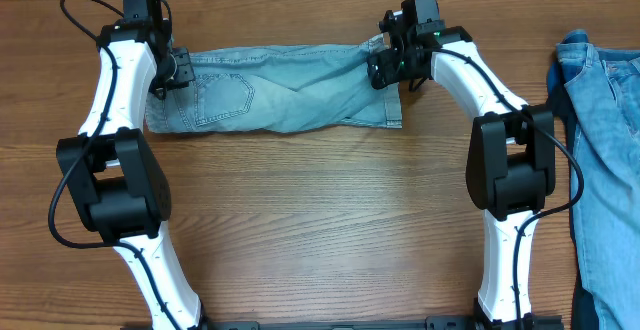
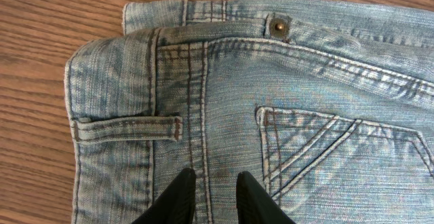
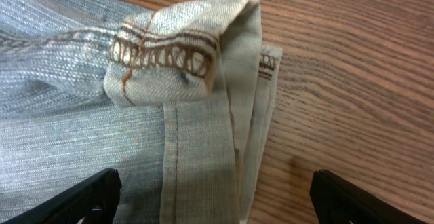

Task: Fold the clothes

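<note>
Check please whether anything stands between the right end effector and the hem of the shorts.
Nothing visible does. The right end effector is open right at the folded hem of the shorts, only wooden table beside it.

No readable text, labels, brands or numbers on any surface in view.

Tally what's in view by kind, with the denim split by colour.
Pale light-blue denim shorts: 1
Deeper-blue denim heap at the right edge: 1 (cannot tell how many pieces are in it)
Grippers: 2, left gripper and right gripper
Total: 4
</note>
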Motion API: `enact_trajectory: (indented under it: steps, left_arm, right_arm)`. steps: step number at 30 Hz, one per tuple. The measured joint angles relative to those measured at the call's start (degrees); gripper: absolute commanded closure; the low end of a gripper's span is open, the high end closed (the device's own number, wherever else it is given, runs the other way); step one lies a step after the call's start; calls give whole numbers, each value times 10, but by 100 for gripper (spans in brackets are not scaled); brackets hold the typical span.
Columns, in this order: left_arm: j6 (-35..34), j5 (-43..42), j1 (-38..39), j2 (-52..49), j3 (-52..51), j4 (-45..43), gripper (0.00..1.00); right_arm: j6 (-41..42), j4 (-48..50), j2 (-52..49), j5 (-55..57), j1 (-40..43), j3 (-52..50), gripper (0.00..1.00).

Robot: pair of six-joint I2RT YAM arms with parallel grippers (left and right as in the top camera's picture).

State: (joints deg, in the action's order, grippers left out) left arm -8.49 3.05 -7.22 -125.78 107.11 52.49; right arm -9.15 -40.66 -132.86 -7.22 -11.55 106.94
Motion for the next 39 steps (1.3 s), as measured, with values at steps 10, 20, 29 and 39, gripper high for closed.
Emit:
enact_trajectory:
  steps: [10,20,29,39]
  left_arm:
    - [0,24,0,0,0,4,74]
    - [-2,28,0,0,-1,-7,96]
    - [-2,42,-1,0,-84,-105,96]
    - [-4,47,-3,4,-169,-230,96]
  right_arm:
    - [19,-36,-1,-29,11,0,37]
    - [20,-58,-1,-44,11,0,72]
    - [24,-61,-1,-44,11,0,81]
    - [59,-220,-2,-46,11,78,96]
